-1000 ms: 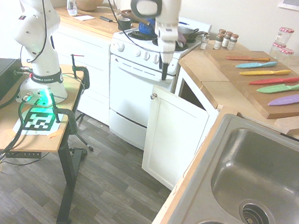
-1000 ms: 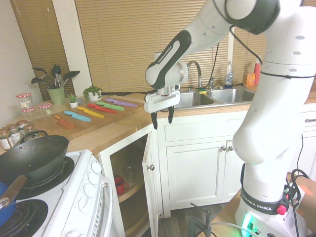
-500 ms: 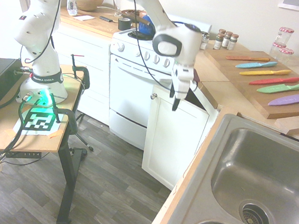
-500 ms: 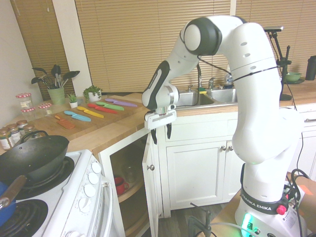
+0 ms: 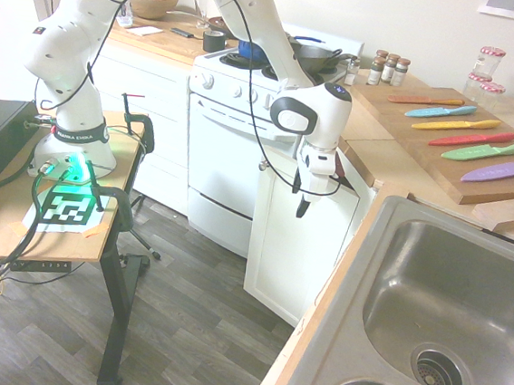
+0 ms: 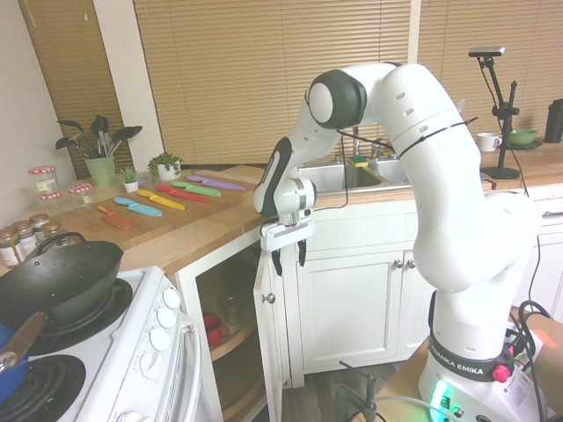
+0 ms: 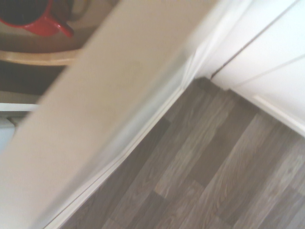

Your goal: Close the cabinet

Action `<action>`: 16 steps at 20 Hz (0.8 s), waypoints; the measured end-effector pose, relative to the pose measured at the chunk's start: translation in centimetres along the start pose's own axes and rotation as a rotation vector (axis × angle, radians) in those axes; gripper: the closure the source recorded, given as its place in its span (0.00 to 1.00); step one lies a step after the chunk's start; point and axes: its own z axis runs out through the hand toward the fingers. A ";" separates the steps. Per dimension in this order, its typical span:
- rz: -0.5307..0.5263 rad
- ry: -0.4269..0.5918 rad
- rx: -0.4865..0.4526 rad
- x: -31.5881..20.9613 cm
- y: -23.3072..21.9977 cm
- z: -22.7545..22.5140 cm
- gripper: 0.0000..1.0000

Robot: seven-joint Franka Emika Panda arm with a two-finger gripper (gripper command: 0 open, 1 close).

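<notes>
Door (image 5: 300,238) stands ajar between oven (image 5: 236,159) and sink (image 5: 446,311) in the first exterior view. In the second, we see our claw (image 6: 289,263) spread and empty, near the door's top; cabinet (image 6: 224,290) gapes beside the stove. Our wrist view shows a red mug (image 7: 40,24) inside.

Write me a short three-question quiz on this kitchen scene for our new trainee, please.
1. True or false: the cabinet door is fully closed.
2. Fill in the blank: the mug on the shelf inside the cabinet is ____.
3. Multiple choice: which knife lies nearest the sink?
a) the blue knife
b) the yellow knife
c) the purple knife

Key: 1. False, it stands open, with the jaws open beside its outer face. 2. Red. 3. c
</notes>
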 end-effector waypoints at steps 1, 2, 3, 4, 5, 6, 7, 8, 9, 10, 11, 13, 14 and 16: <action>-0.009 0.004 0.003 -0.2 -0.2 -0.3 1.00; -0.016 0.010 0.006 -0.6 -0.4 -0.6 1.00; -0.023 0.016 0.007 -1.0 -0.5 -0.9 1.00; -0.031 0.018 0.007 -1.6 -0.6 -1.3 1.00; -0.039 0.020 0.006 -2.2 -0.7 -1.5 1.00; -0.044 0.021 0.004 -2.7 -0.7 -1.7 1.00; -0.049 0.023 0.003 -3.1 -0.7 -1.8 1.00; -0.053 0.023 0.000 -3.4 -0.6 -1.8 1.00; -0.056 0.024 -0.005 -3.5 -0.6 -1.7 1.00; -0.058 0.025 -0.009 -3.5 -0.5 -1.7 1.00; -0.060 0.027 -0.013 -3.4 -0.4 -1.7 1.00; -0.064 0.028 -0.018 -3.4 -0.3 -1.6 1.00; -0.068 0.028 -0.022 -3.6 -0.3 -1.6 1.00; -0.080 0.032 -0.029 -3.8 -0.5 -1.5 1.00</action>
